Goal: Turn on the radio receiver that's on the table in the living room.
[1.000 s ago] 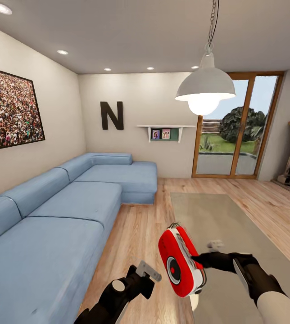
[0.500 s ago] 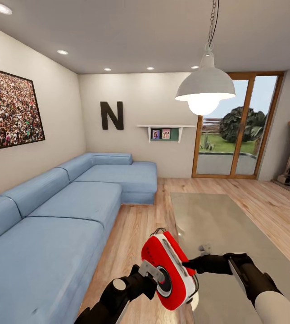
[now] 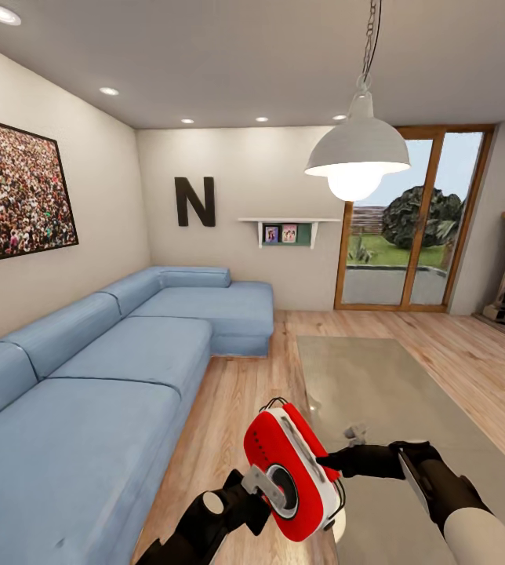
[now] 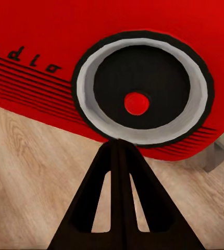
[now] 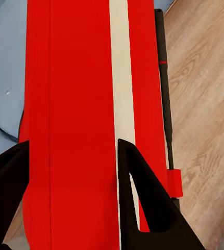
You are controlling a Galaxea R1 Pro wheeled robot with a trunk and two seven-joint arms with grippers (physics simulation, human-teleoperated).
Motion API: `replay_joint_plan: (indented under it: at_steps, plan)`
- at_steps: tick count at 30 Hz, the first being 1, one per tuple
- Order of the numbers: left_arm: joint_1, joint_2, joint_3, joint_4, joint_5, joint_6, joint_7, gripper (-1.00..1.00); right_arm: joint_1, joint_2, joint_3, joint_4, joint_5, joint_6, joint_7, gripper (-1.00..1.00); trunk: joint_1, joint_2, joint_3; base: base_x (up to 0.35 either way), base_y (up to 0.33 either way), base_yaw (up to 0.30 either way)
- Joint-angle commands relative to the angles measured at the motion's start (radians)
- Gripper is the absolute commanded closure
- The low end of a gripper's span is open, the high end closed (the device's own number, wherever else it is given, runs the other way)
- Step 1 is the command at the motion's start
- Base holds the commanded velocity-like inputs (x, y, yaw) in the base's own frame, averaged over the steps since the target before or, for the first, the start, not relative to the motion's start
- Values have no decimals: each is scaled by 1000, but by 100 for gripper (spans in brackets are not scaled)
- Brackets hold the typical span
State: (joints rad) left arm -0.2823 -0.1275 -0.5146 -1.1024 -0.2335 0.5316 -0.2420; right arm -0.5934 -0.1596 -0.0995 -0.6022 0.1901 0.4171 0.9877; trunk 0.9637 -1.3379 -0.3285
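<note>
My right gripper (image 3: 323, 463) has its jaws clamped on the radio (image 3: 290, 471), held tilted in the air over the near left edge of the table (image 3: 394, 392). My left gripper (image 3: 267, 484), jaws together, touches the dial (image 4: 143, 94) from 8 o'clock. Sofa (image 3: 96, 377) lies at 9 o'clock.

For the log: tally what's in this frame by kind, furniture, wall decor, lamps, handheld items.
Furniture: 2, sofa, table
Wall decor: 3, crowd picture, letter N, shelf
Lamps: 1, pendant lamp
Handheld items: 1, radio
Total: 7
</note>
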Motion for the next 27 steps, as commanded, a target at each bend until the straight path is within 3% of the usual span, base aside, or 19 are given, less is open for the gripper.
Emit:
replay_joint_plan:
  at_steps: [1, 7, 12, 15, 20, 21, 24, 27]
  plan:
    - [0, 0, 0, 1, -4, 7, 0, 100, 0, 0, -1, -1, -6, 2, 0, 100, 0, 0, 0, 0, 0, 0]
    - [0, 1, 1, 1, -8, 11, -1, 100, 0, 0, -2, -1, -2, 2, 0, 100, 0, 0, 0, 0, 0, 0]
    - [-1, 0, 3, 11, -11, 10, -82, 100, 0, 0, 0, -1, 2, 2, 0, 100, 0, 0, 0, 0, 0, 0]
    - [-4, -5, 5, 27, -12, 10, -95, 100, 0, 0, 2, -1, 1, 2, 0, 100, 0, 0, 0, 0, 0, 0]
    - [-53, -11, 8, 78, -12, 9, -99, 100, 0, 0, 8, -1, 0, 2, 0, 100, 0, 0, 0, 0, 0, 0]
    - [-66, -10, 13, 91, -12, 8, -100, 100, 0, 0, 9, -1, -1, 2, 0, 100, 0, 0, 0, 0, 0, 0]
    - [-97, -10, 94, 111, -11, 4, -101, 100, 0, 0, 9, -1, -1, 2, 0, 100, 0, 0, 0, 0, 0, 0]
    - [-117, -12, 118, 118, -10, 5, -101, 100, 0, 0, 9, -1, -1, 2, 0, 100, 0, 0, 0, 0, 0, 0]
